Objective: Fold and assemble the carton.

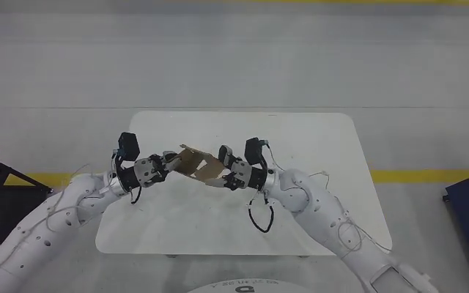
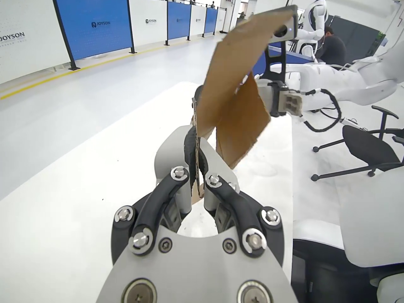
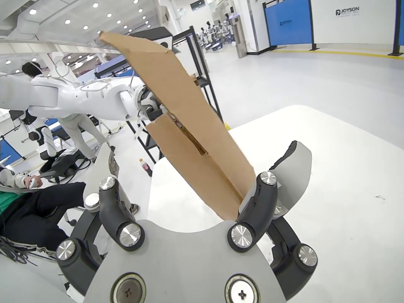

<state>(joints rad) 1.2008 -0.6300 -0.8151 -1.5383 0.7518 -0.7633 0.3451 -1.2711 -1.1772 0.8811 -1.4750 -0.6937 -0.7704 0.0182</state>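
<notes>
— Left pincer is clenched on one edge of the carton, which it holds up above the tabletop. Right pincer?
— Released, fingers spread either side of the opposite corner. I'd close it squarely on that panel, clear of the crease, before bending.
— Which flaps are folded?
— I can't tell; the panels overlap and hide the creases.

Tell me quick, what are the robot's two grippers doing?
Left gripper: closed, holding the carton by its edge.
Right gripper: open around the carton.
</notes>
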